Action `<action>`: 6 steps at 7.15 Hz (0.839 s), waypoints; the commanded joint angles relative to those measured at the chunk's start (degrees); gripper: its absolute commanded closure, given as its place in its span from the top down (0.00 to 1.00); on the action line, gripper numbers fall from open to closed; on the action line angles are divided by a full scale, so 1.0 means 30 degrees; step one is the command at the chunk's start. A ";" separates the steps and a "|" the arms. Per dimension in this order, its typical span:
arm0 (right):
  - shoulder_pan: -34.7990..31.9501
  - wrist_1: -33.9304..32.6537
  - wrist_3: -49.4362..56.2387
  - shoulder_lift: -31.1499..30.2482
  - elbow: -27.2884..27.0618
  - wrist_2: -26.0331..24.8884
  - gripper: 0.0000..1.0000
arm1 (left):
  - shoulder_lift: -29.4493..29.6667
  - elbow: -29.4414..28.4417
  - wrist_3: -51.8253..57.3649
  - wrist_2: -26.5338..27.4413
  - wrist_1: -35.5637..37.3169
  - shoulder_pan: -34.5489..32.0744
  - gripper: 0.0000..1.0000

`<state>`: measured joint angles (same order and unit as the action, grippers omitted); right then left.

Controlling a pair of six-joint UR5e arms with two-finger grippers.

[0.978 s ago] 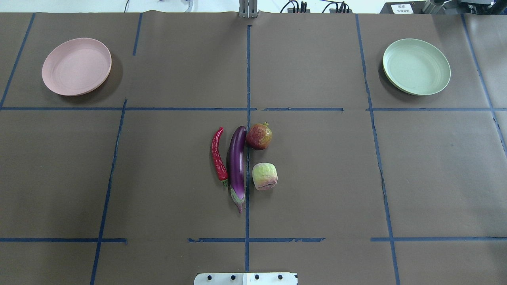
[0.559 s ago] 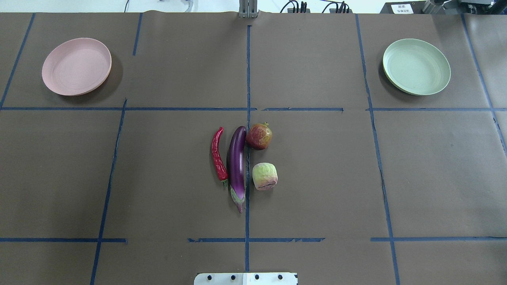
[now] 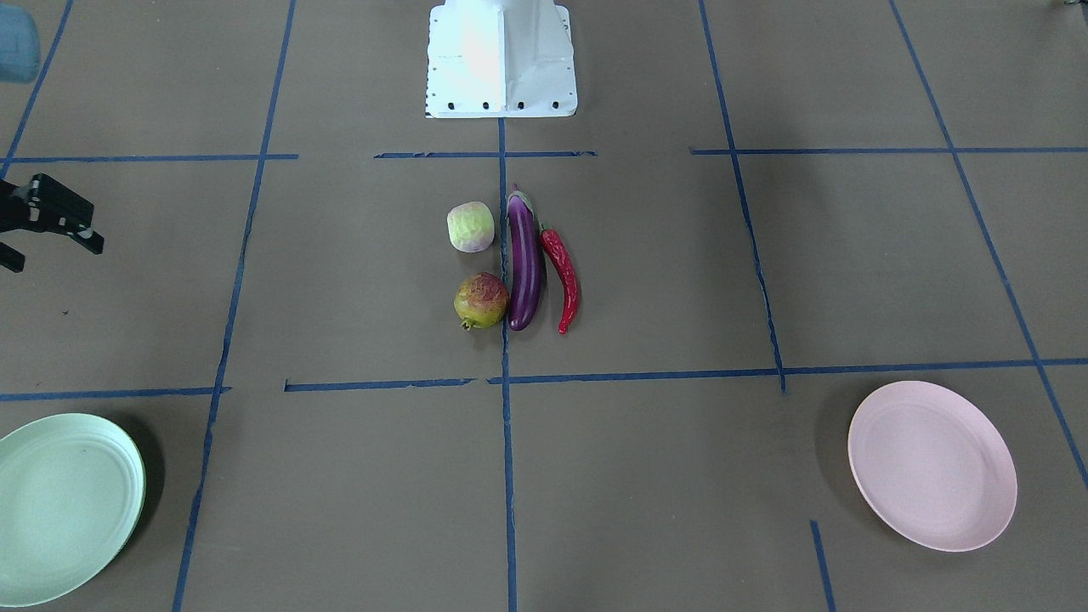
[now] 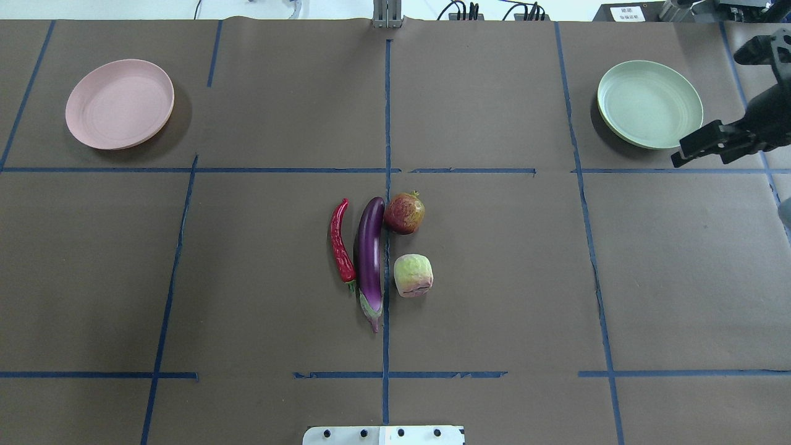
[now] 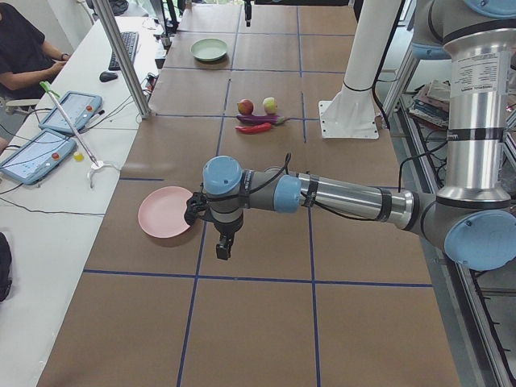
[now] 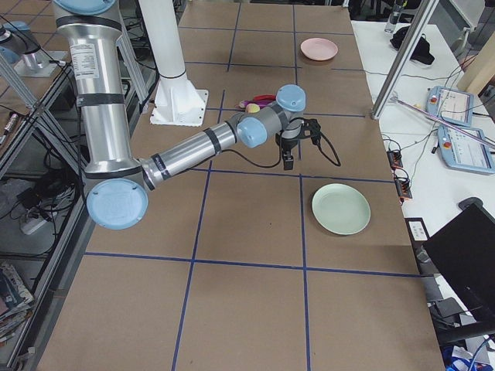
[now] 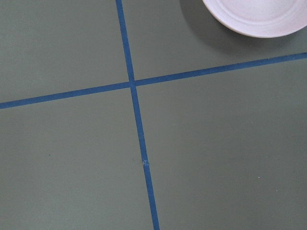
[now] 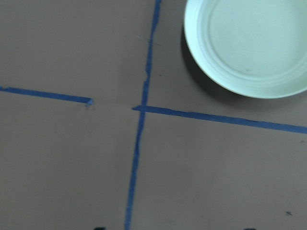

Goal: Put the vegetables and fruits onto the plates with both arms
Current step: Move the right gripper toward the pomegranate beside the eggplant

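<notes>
The purple eggplant [image 4: 369, 256] lies mid-table, with the red chili pepper [image 4: 340, 244] on its left. The red-and-yellow-green fruit [image 4: 404, 213] and the pale green fruit [image 4: 413, 275] lie on its right. All four sit close together. The pink plate [image 4: 119, 104] is far left and the mint green plate [image 4: 649, 104] far right; both are empty. My right gripper [image 4: 677, 154] hovers by the green plate's near edge, open and empty; it also shows in the front view [image 3: 55, 252]. My left gripper [image 5: 223, 248] shows only in the left side view, beside the pink plate [image 5: 165, 218]; it is empty, but I cannot tell whether it is open or closed.
The white base block [image 3: 501, 59] stands at the robot's edge of the table. Blue tape lines cross the brown table cover. A metal post [image 5: 121, 56] and a side desk with tablets [image 5: 60, 113] stand beyond the far table edge.
My right gripper has come into the overhead view at the right edge, by the green plate. The vegetables, fruits and plates have not moved.
</notes>
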<state>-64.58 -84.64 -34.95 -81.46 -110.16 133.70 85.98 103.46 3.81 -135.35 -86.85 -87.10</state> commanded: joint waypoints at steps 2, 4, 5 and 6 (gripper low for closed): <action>0.4606 0.0000 -0.7253 0.4695 0.1089 -0.3797 1.00 | 0.0050 -0.0092 -0.0010 0.0029 -0.0083 0.0000 1.00; 0.7306 0.0000 -1.1502 0.6837 0.2521 -0.6028 1.00 | 0.0022 -0.0181 -0.0068 -0.0029 -0.0083 0.0030 1.00; 0.8333 0.0000 -1.3468 0.8358 0.3835 -0.6736 1.00 | 0.0050 -0.0152 -0.0127 -0.0030 -0.0083 0.0030 1.00; 0.9242 0.0000 -1.4880 0.9794 0.5241 -0.7701 1.00 | 0.0051 -0.0123 -0.0127 -0.0030 -0.0199 0.0030 1.00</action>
<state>-40.66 -84.64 -73.22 -57.51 -99.39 114.16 86.11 103.02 3.51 -135.42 -87.18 -87.02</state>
